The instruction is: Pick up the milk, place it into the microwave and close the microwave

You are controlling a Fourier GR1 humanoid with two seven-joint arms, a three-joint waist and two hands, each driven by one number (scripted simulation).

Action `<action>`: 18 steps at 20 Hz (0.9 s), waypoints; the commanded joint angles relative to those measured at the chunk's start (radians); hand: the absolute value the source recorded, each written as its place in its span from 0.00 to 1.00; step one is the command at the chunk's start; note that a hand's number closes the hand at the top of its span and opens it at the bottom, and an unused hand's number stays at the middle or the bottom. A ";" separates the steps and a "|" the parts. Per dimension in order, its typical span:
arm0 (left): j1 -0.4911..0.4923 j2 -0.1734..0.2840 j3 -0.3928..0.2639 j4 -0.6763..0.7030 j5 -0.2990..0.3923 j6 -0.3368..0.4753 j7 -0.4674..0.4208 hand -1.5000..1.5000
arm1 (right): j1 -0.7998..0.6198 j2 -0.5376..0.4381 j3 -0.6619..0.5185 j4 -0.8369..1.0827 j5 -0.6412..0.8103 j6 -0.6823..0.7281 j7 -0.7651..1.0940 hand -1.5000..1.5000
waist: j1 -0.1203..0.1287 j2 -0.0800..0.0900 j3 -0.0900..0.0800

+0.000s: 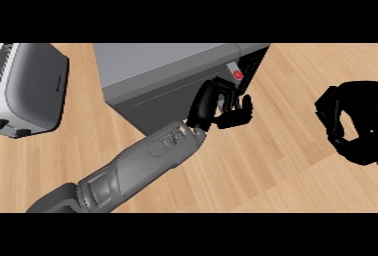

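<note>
**kitchen_newbie:** So where are you at with the milk-in-the-microwave job?

**me:** Looks near the end, I reckon. My left hand [221,107] is up at about 12 o'clock from the middle, fingers bent and curled inward, pinching nothing, right against the front of the microwave [173,75] next to its red button [238,74]. The door looks shut or nearly shut from up here.

**kitchen_newbie:** And the milk?

**me:** Can't see it anywhere on the surface [280,165]. My guess is it's inside the box, but the pictures don't show that.

**kitchen_newbie:** Other hand?

**me:** My right hand [351,125] rests at 3 o'clock, fingers relaxed, holding nothing. There's a toaster [29,90] at 9 o'clock, not involved. What's left: press the door fully home, if it isn't, then pull back.
</note>
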 commanded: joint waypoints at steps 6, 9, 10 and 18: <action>-0.090 -0.043 0.017 0.053 0.012 0.003 -0.010 1.00 | 0.008 0.005 0.037 -0.094 -0.039 0.073 -0.016 1.00 | -0.047 0.008 0.002; -0.090 -0.043 0.018 0.049 0.017 0.018 -0.014 1.00 | 0.016 0.001 0.046 -0.121 -0.051 0.077 -0.002 1.00 | -0.053 0.007 0.002; -0.088 -0.043 0.019 0.052 0.018 0.024 -0.015 1.00 | 0.017 0.002 0.043 -0.133 -0.057 0.071 0.000 1.00 | -0.054 0.003 0.001; -0.056 -0.043 0.126 0.053 0.064 0.189 -0.054 1.00 | 0.044 -0.004 0.046 -0.182 -0.079 0.056 0.031 1.00 | -0.015 -0.009 -0.005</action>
